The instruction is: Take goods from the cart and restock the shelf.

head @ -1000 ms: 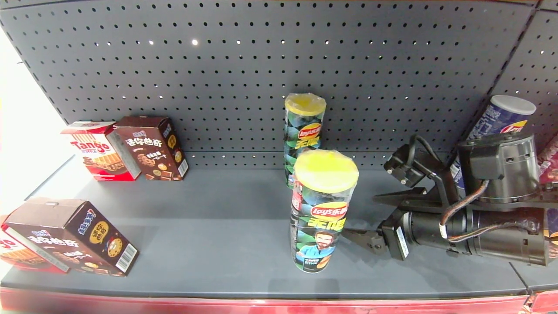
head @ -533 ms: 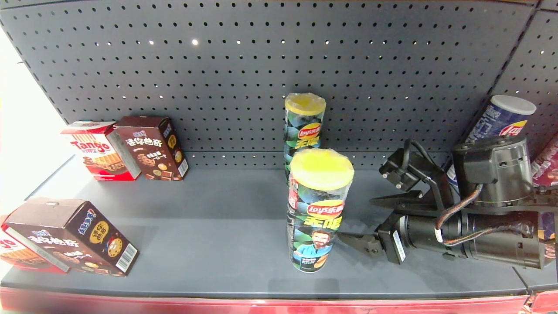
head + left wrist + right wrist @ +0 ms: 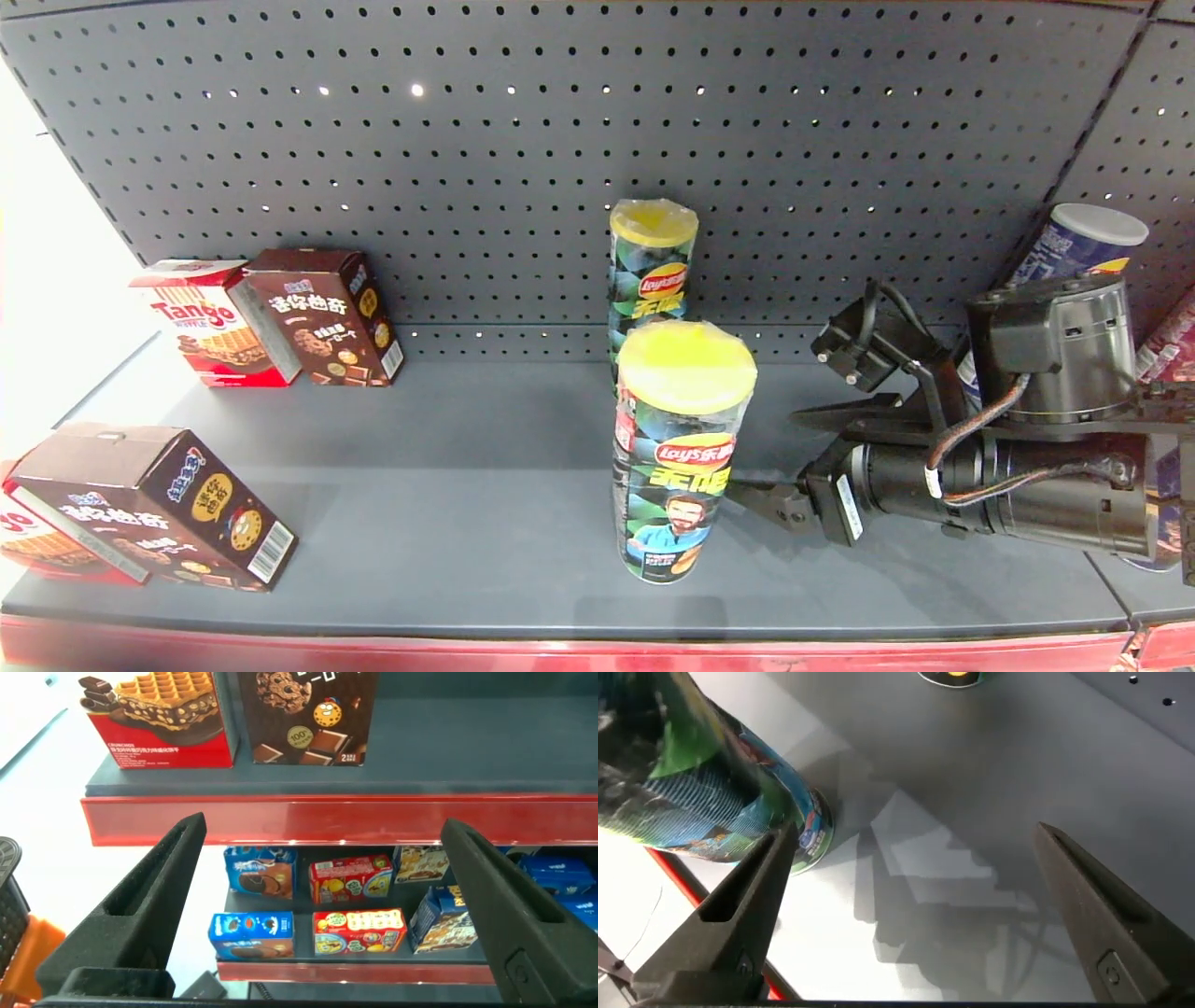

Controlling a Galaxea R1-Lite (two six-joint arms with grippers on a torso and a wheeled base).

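A tall chip can (image 3: pixel 684 450) with a yellow lid stands upright near the front of the grey shelf (image 3: pixel 448 504). A second, matching can (image 3: pixel 652 257) stands behind it by the pegboard. My right gripper (image 3: pixel 794 457) lies level just right of the front can, open, and its nearer fingertip (image 3: pixel 752 495) almost touches the can's side. In the right wrist view the can (image 3: pixel 701 793) sits beyond one finger of the open gripper (image 3: pixel 915 915), not between the fingers. My left gripper (image 3: pixel 318 905) is open and empty, below the shelf's front edge.
A red wafer box (image 3: pixel 210 327) and a brown cookie box (image 3: pixel 327 313) stand at the back left. Another brown box (image 3: pixel 159 504) lies at the front left. A blue can (image 3: pixel 1074 247) leans at the far right. Lower shelves hold small boxes (image 3: pixel 355 905).
The right arm has shifted slightly left, gripper open throughout. The front can has moved a little to the left.
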